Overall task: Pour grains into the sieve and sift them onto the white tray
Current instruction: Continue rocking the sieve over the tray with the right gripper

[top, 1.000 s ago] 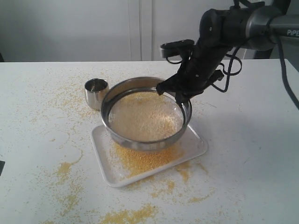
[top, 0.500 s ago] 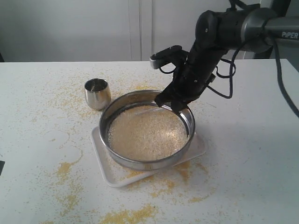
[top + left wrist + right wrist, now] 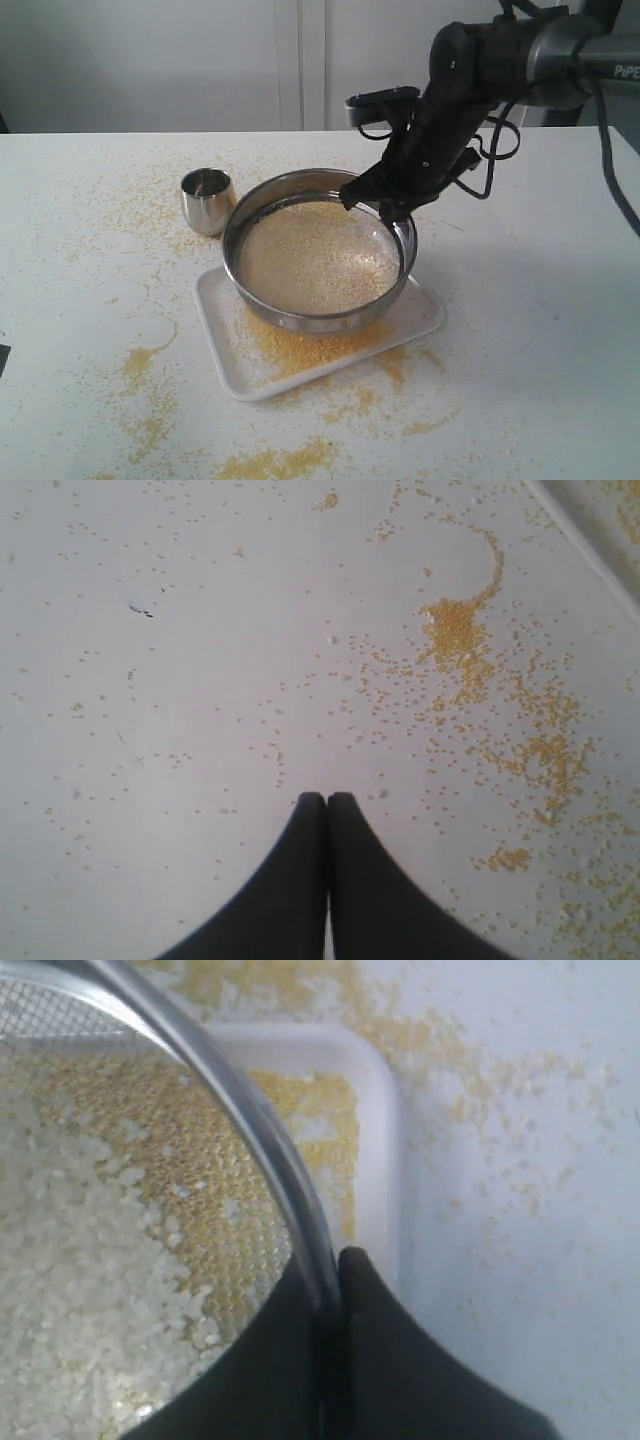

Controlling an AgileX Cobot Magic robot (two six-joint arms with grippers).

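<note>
Pale and speckled, the table (image 3: 70, 400) is carrying loose yellow meal all over, thickest along its near edge. Your left hand (image 3: 327, 805) is hovering over one such patch with its fingers pressed together, gripping nothing. Farther in, the white tray (image 3: 222, 345) is lying flat, with a yellow drift of sifted meal collecting on its near half. Over its far half the sieve (image 3: 320, 318) is sitting low, seemingly just clear of the tray, and the grains (image 3: 315, 255) are spreading across the mesh, mostly the coarse pale ones. At the far right rim your right hand (image 3: 385, 203) is pinching the thin steel wall, one finger inside and one outside.

You are handling something stiff but smooth, so I judge it will be prone to slipping or swivelling in a one-sided pinch; keep gripping squarely across the wall. The grains are light and loose, so they will likely be spilling at any tilt. Beyond, at far left, a small steel cup (image 3: 207, 198) is standing upright.
</note>
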